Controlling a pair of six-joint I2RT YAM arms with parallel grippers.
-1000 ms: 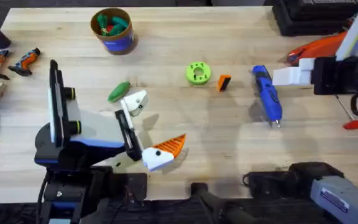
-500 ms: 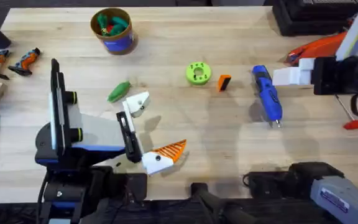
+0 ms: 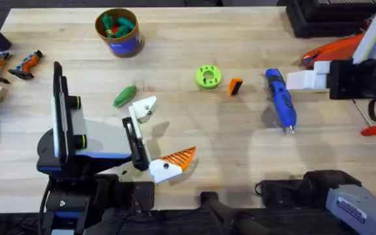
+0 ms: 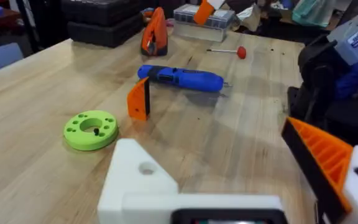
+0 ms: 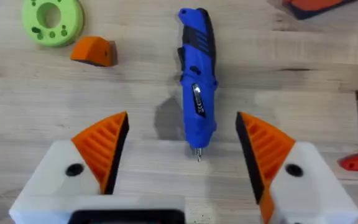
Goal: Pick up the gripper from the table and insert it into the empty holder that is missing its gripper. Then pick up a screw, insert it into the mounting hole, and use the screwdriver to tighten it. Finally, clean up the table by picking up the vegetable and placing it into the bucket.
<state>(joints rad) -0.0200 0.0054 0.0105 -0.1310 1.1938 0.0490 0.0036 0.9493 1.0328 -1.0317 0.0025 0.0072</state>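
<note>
Your left claw (image 3: 160, 132) stands wide open and holds nothing; one finger is the bare white holder (image 3: 142, 106), its twin carries an orange ribbed wedge (image 3: 178, 156). Over the last second this claw has drifted a touch toward the table's near edge and then stopped; nothing else on the table has moved. I read that as a settling pause, not progress; the first step is not yet begun.

Just beside the holder's tip, on the side toward the table's left edge, lies the vegetable (image 3: 125, 95), close but apart from it. Further out, about mid-table and nearer the far edge, the gripper (image 3: 235, 86) stands untouched, between the lime-green disc (image 3: 207, 76) and the screwdriver (image 3: 280, 100). A small dark thing sits in one of the disc's holes in the left wrist view; whether it is a screw you cannot tell.

Your right claw (image 5: 182, 149) is also spread open and empty, both its orange pads in place; it hangs above the screwdriver's bit end, well clear of it. It looks the better placed to fetch the gripper, which lies near it; the holder must then be offered up to meet it.

The bucket (image 3: 117, 31) sits by the far edge toward the left corner, already holding some green and red pieces.
</note>
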